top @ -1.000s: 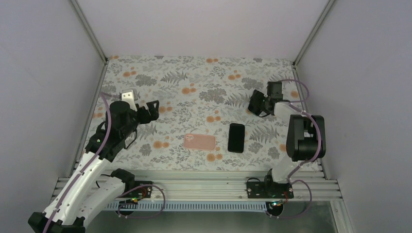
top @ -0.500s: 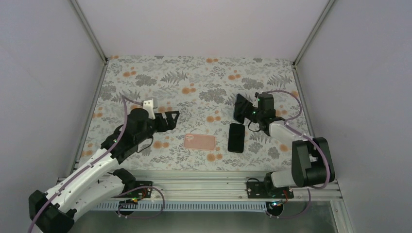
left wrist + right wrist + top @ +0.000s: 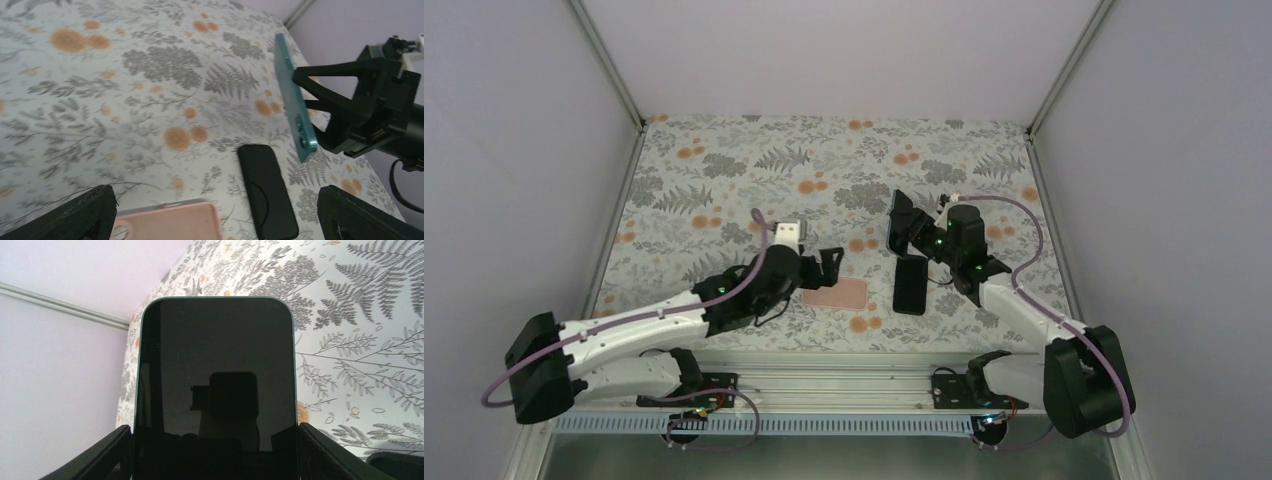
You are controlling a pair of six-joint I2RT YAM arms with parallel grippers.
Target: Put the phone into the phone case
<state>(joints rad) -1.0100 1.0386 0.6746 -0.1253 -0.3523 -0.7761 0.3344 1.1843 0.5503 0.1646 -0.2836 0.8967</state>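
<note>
I read the right gripper (image 3: pixel 908 231) clamped on the phone (image 3: pixel 215 390), upright above the table right of centre (screen toward its camera). The left gripper (image 3: pixel 822 268) hangs fully open, holding nothing, at the pink case's (image 3: pixel 844 294) left end.

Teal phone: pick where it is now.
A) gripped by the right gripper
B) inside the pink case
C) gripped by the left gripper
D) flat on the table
A: the right gripper clamps the teal phone, which stands raised on edge.

Overhead camera looks down on the table (image 3: pixel 724 170) from six o'clock; left wrist faces two o'clock, right wrist ten, close up; both catch the phone (image 3: pixel 294 100).
</note>
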